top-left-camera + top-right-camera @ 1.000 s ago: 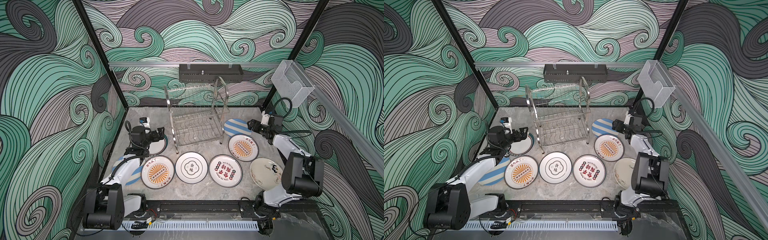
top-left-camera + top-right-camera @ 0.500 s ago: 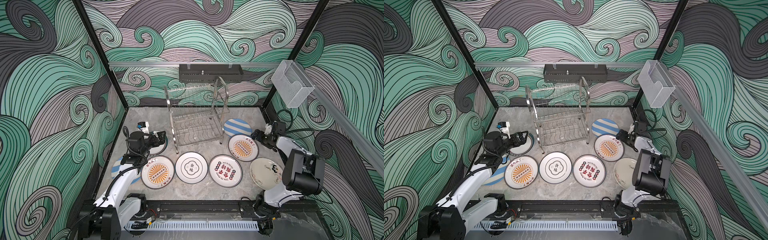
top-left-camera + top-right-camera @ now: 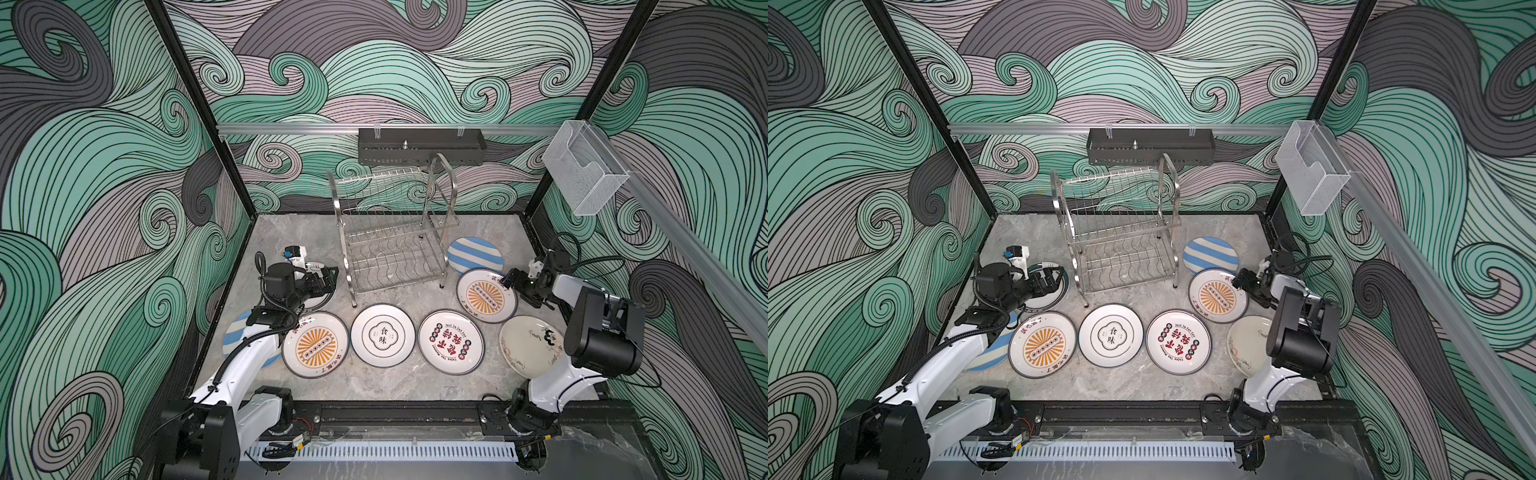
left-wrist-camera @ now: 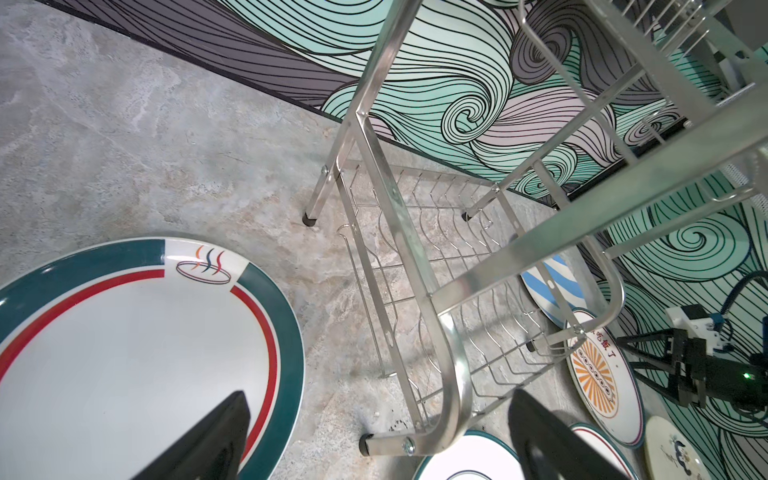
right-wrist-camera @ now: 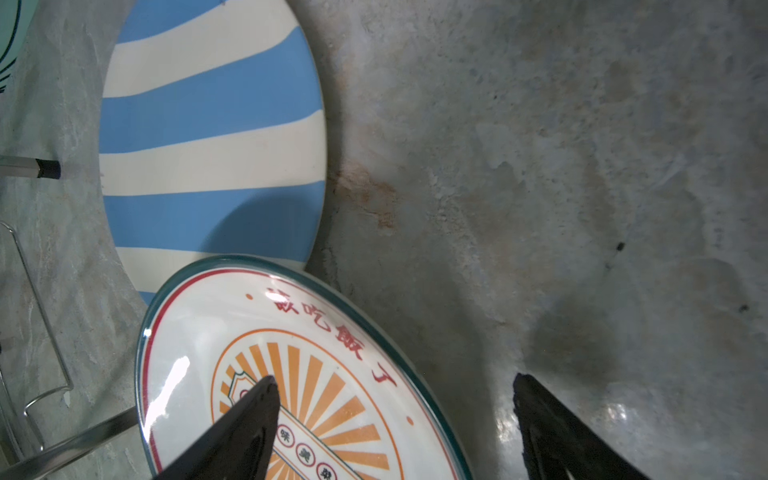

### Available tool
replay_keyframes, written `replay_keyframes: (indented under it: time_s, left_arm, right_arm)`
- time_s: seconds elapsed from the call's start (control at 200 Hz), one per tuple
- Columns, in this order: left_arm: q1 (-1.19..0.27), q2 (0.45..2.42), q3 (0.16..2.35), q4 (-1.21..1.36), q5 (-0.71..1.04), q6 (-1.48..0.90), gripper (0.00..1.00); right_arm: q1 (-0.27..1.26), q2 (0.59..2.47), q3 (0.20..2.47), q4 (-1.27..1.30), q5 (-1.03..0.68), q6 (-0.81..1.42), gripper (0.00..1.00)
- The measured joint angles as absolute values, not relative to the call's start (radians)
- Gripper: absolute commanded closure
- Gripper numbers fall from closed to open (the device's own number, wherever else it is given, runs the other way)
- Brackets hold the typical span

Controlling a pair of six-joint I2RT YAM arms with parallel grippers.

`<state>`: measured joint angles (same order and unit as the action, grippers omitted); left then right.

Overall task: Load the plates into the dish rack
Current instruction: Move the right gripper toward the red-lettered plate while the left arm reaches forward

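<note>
The round white glazed ceramic plates (image 3: 382,336) lie flat around the two-tier steel wire dish rack (image 3: 392,266). They are probably stiff, slick and breakable, graspable only by the rim. Right gripper (image 5: 392,382) straddles the rim of the orange-sunburst plate (image 5: 316,374), jaws spread; left gripper (image 4: 376,395) is likewise spread.
</note>
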<state>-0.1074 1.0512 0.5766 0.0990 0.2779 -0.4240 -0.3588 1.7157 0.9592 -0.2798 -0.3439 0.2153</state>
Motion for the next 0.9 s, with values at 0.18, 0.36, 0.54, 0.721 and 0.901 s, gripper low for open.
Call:
replay_keyframes:
  time_s: [0.18, 0.36, 0.54, 0.721, 0.901]
  left_arm:
    - [-0.107, 1.051, 0.577, 0.081, 0.281, -0.427, 0.02]
    - [-0.109, 1.05, 0.595, 0.029, 0.279, -0.436, 0.01]
    - [-0.113, 1.036, 0.67, -0.119, 0.254, -0.446, 0.01]
    - [-0.121, 0.994, 0.706, -0.247, 0.253, -0.461, 0.01]
    - [-0.156, 0.929, 0.69, -0.396, 0.273, -0.493, 0.01]
  right_arm:
    - [-0.377, 1.751, 0.958, -0.244, -0.397, 0.229, 0.18]
    - [-0.383, 1.696, 0.931, -0.251, -0.395, 0.245, 0.16]
    - [-0.365, 1.449, 0.903, -0.293, -0.374, 0.264, 0.14]
    - [-0.109, 1.232, 0.867, -0.337, -0.384, 0.29, 0.14]
    - [0.202, 1.113, 0.731, -0.432, -0.416, 0.332, 0.16]
